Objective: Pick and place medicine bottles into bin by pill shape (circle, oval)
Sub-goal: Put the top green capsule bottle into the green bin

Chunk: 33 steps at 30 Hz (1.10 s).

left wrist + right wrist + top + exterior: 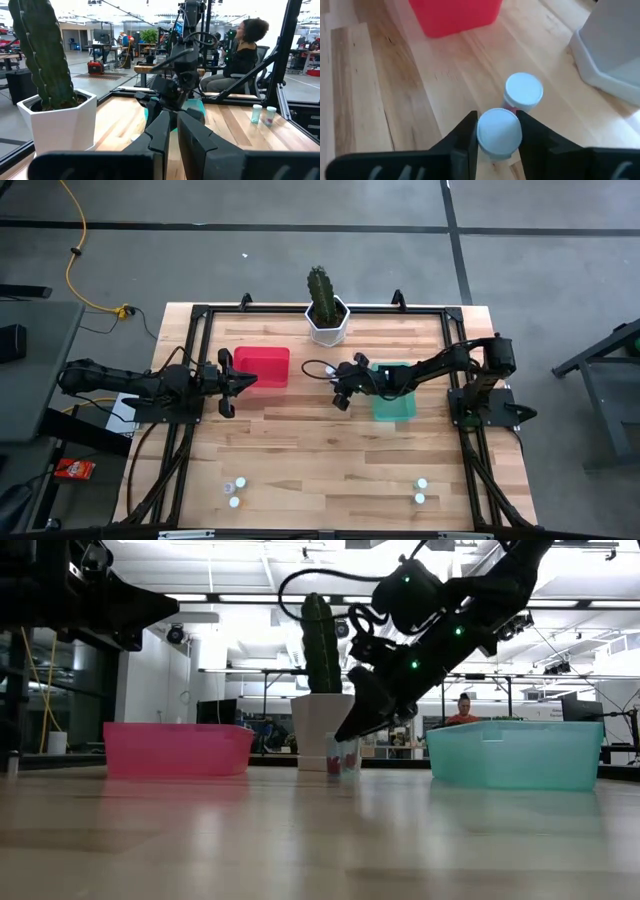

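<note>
My right gripper (339, 394) is low over the table between the red bin (262, 367) and the teal bin (393, 392). In the right wrist view it (498, 131) is shut on a white-capped medicine bottle (499, 134). A second bottle (523, 92) stands just beyond it. Both stand on their bases in the low view (340, 755). Three bottles (236, 488) stand near the table's near left edge and two (421, 490) near the near right. My left gripper (244, 380) is shut and empty, level at the red bin's left side. My right gripper pinches the nearer bottle at its white cap (485, 135), one finger on each side. The fingers slant down from the table's right side. The bottle is upright, and its base appears to be on the table in the low view.
A white hexagonal pot with a cactus (327, 320) stands at the table's far edge between the bins, close behind the right gripper. A black frame runs round the table edges. A person (245, 47) sits beyond the table.
</note>
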Tool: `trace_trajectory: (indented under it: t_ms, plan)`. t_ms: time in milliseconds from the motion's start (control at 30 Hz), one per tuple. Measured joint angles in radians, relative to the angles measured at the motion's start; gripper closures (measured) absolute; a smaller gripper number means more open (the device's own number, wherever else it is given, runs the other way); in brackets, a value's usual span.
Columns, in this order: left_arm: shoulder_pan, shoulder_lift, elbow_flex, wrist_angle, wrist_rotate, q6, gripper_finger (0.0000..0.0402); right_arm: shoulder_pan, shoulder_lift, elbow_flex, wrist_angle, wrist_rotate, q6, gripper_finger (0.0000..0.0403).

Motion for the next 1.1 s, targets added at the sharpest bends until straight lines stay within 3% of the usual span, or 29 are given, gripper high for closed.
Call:
trace_trajectory:
  t_ms: [167,333,500,667,900,1100]
  plan:
    - [0.0,0.0,0.0,0.0,0.0,0.0,0.0376,0.045,-0.117,0.0,-0.112,0.018,-0.033,0.0305]
    - [0.0,0.0,0.0,-0.008,0.0,-0.001,0.0376,0.149,-0.28,-0.003,-0.393,0.18,0.0,0.0296]
    - [0.0,0.0,0.0,-0.008,0.0,-0.003,0.0376,0.258,-0.402,-0.003,-0.672,0.363,0.191,0.0304]
    - [0.0,0.0,0.0,-0.008,0.0,-0.018,0.0377,0.271,-0.417,-0.019,-0.88,0.39,0.41,0.0304]
    - [0.0,0.0,0.0,-0.008,0.0,-0.018,0.0378,0.229,-0.419,-0.172,-0.883,0.369,0.531,0.0301]
    - [0.0,0.0,0.0,-0.008,0.0,0.0,0.0378,0.19,-0.419,-0.235,-0.741,0.388,0.488,0.03]
